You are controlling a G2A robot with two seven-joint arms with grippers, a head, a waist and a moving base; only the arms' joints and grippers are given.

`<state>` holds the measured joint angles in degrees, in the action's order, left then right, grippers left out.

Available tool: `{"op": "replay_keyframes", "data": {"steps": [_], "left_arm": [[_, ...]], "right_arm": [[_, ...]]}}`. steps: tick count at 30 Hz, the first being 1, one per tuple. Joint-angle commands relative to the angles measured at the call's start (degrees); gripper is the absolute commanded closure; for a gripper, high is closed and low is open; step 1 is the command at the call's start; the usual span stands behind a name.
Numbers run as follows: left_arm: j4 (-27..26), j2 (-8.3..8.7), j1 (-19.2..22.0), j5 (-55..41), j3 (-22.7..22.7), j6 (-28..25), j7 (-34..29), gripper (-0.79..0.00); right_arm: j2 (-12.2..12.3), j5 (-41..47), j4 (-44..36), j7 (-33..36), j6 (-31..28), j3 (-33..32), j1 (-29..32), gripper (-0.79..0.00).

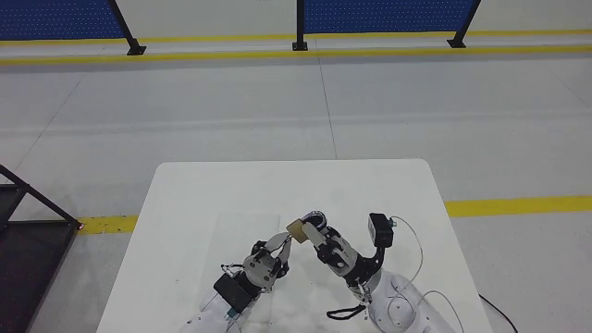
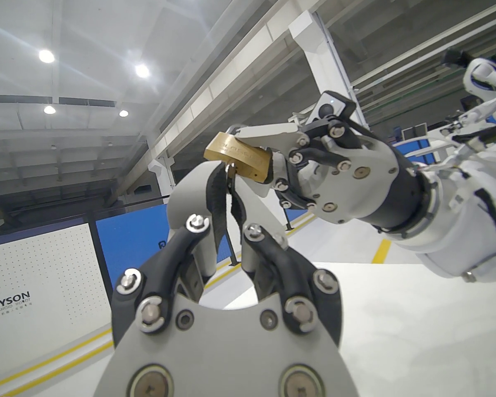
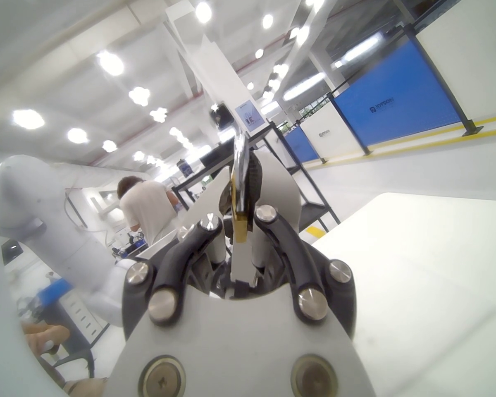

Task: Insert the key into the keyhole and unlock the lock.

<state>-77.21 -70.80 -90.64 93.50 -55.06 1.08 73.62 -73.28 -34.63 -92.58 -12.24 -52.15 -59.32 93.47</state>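
The lock [image 1: 298, 230] is held off the tabletop [image 1: 277, 185], above about its middle and well away from the robot's edge. It is a small brass block and the right claw [image 1: 312, 237] is clamped across its sides. The right wrist view shows the same hold, with the lock [image 3: 240, 225] pinched in that claw [image 3: 242, 175] and the shackle [image 3: 239, 148] standing out past the fingertips. In the top view the lock's long axis seems to run from the keyhole face at about 7 o'clock to the shackle end at about 1 o'clock, so the keyhole face looks toward the left arm. The key [image 2: 231, 170] meets that face. The left claw [image 2: 228, 179] is closed tight on the key's head, and only a short bit of metal shows between the pads and the brass of the lock [image 2: 239, 159]. I cannot tell how deep the blade sits. Seen from above, the lock lies at about 1 o'clock from the left claw [image 1: 277, 252], and the key's long axis appears to follow the same line, roughly in line with the lock's own axis. The two claws are close together, tip to tip, and the left is the one that carries the key. The coming move probably turns on that shared line, since any twist to unlock has to go around it while the right claw [image 2: 258, 159] keeps the brass block from turning too.
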Motion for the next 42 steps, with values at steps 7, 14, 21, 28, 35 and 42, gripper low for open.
{"op": "replay_keyframes", "data": {"steps": [7, 14, 21, 28, 35, 42], "left_arm": [[0.3, -0.31, 0.3, 0.9, -0.4, 5.4, 1.4, 0.000], [0.5, -0.50, 0.4, -0.6, -0.1, 3.4, 2.3, -0.785], [0.0, -0.07, -0.8, -2.3, -0.1, -4.1, 3.3, -0.785], [-2.5, 2.70, -6.2, -6.4, -3.9, -27.7, -0.9, -0.785], [-15.0, 7.17, -17.4, -14.0, -16.2, -40.1, -8.4, -0.785], [-19.6, 10.19, -26.2, -22.1, -27.5, -45.8, -14.0, -0.785]], "right_arm": [[0.0, 0.0, -0.1, 0.3, 0.3, 0.0, 0.0, 0.000], [0.0, 0.1, -0.1, 0.1, 0.3, 0.0, 0.0, 0.000], [-0.1, 0.8, 0.1, -0.7, 0.0, -0.1, -0.3, 0.000], [-0.3, 3.2, 2.1, 3.5, 6.4, 0.8, -2.1, 0.000], [-1.3, 4.3, 4.5, 10.7, 20.5, 4.3, -6.6, 0.000], [-2.9, 0.1, 10.3, 17.4, 31.8, 10.5, -11.4, 0.000]]}}
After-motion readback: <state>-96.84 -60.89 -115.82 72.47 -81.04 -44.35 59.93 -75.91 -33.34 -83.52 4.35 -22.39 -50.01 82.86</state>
